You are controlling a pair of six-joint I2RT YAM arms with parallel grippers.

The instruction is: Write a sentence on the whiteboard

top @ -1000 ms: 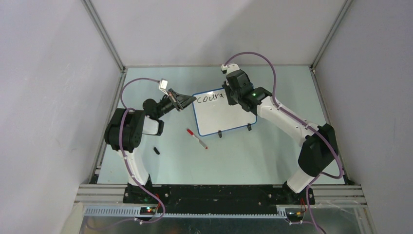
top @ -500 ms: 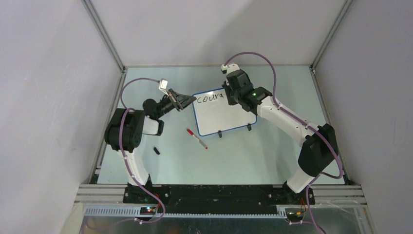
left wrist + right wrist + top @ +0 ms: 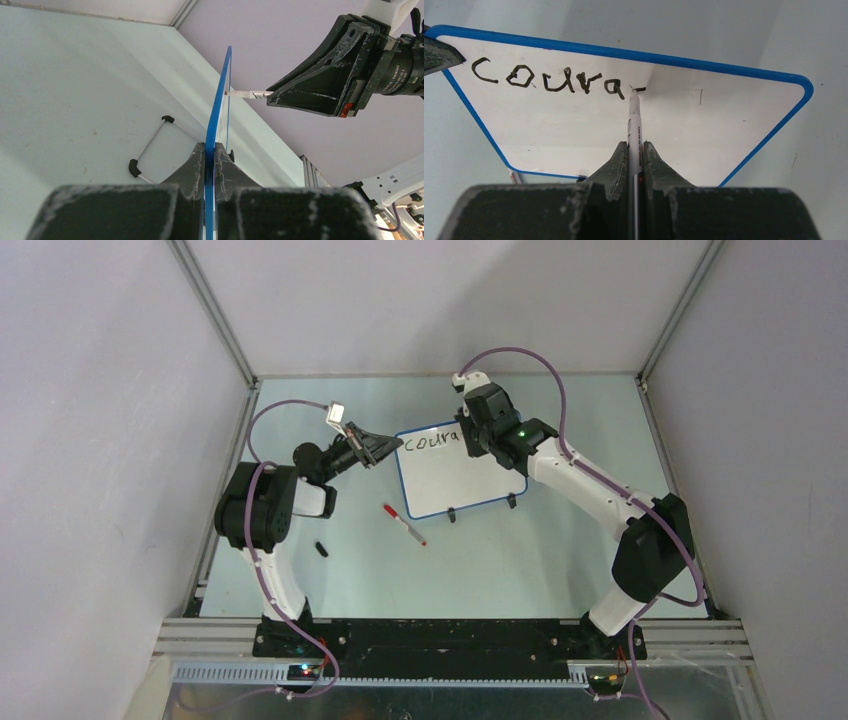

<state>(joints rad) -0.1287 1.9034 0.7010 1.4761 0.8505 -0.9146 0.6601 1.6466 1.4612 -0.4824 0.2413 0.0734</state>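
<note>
So the small white whiteboard with the thin blue rim sits mid-table, a bit toward the far edge. Left gripper is clamped on its left edge. Right gripper pinches a slim white marker, its tip touching the board just right of the black handwritten letters "coura". A red-capped pen lies off the board's near-left corner, probably another marker.

The whiteboard — white, blue-rimmed — bears black lettering.
</note>
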